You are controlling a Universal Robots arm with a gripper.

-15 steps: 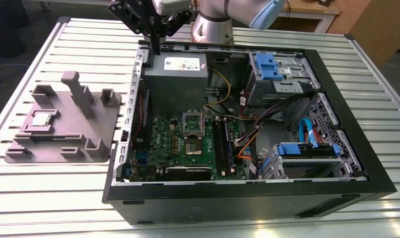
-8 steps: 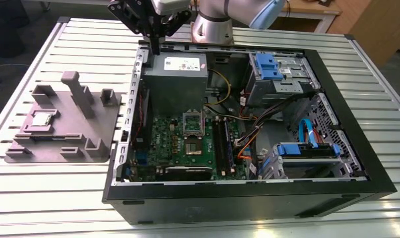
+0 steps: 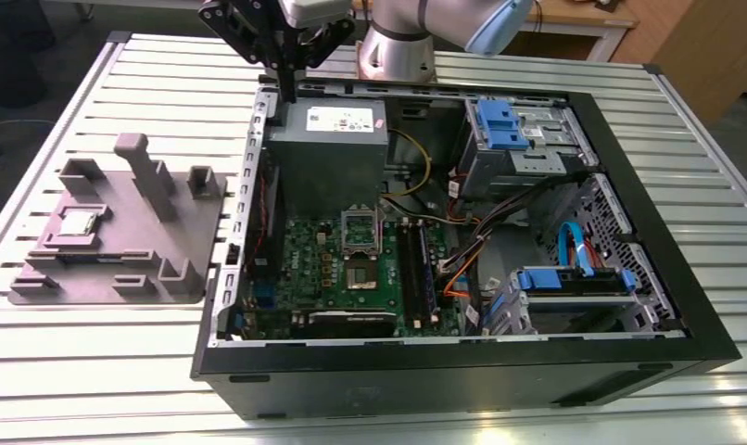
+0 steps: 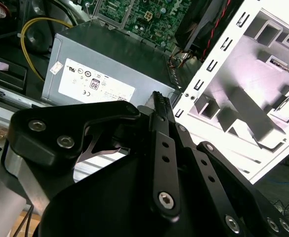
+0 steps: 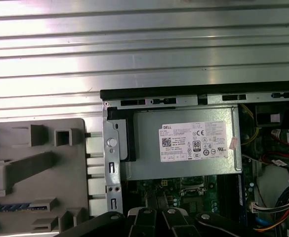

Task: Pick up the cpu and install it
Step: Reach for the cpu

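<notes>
Pincer [image 3: 284,83]: yours is closed on nothing, above the case [image 3: 473,362] corner.
Cpu [image 3: 77,222]: lies in the tray [image 3: 102,271], well apart.

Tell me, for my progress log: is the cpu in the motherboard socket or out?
Out. The cpu lies on the grey fixture beside the computer case, apart from the pincer.

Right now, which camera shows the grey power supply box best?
First wrist view: the power supply box faces it, label whole. Exterior view shows it aslant; in the second wrist view, fingers cover a corner.
</notes>
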